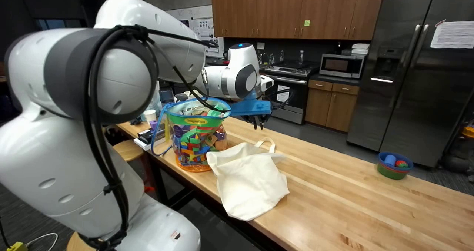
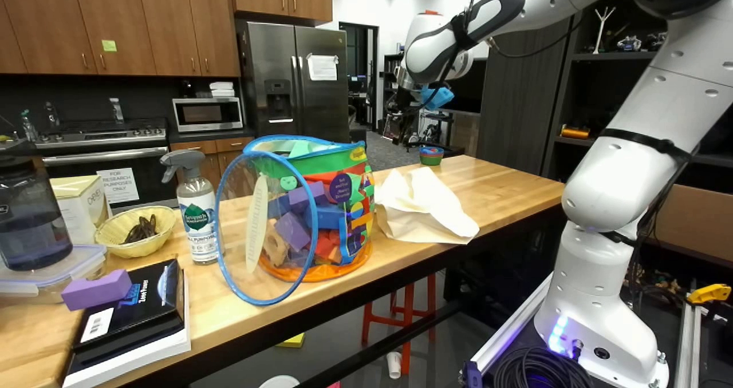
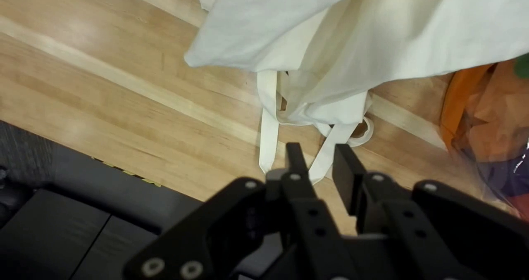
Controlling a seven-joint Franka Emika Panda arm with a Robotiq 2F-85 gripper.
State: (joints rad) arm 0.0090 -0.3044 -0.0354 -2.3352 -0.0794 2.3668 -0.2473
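A cream cloth tote bag (image 1: pixel 251 184) lies crumpled on the wooden table and shows in both exterior views. My gripper (image 1: pixel 258 126) hangs in the air above the table, beyond the bag's handle end. In the wrist view the black fingers (image 3: pixel 346 176) stand partly apart, and only wood and a strap far below show between them. Two white handle straps (image 3: pixel 268 141) stretch from the bag's mouth toward the lower part of that view, under the gripper (image 3: pixel 318 147). Nothing touches the fingers. The bag (image 3: pixel 392 40) fills the upper right there.
Beside the bag stands a clear bin of colored foam blocks (image 2: pixel 320 216) with a blue-rimmed lid (image 2: pixel 312 233) hanging open. Stacked bowls (image 1: pixel 394 173) sit at the table's far end. A spray bottle (image 2: pixel 196 216), a yellow basket (image 2: pixel 137 248), a purple block (image 2: pixel 97 289) and books lie past the bin.
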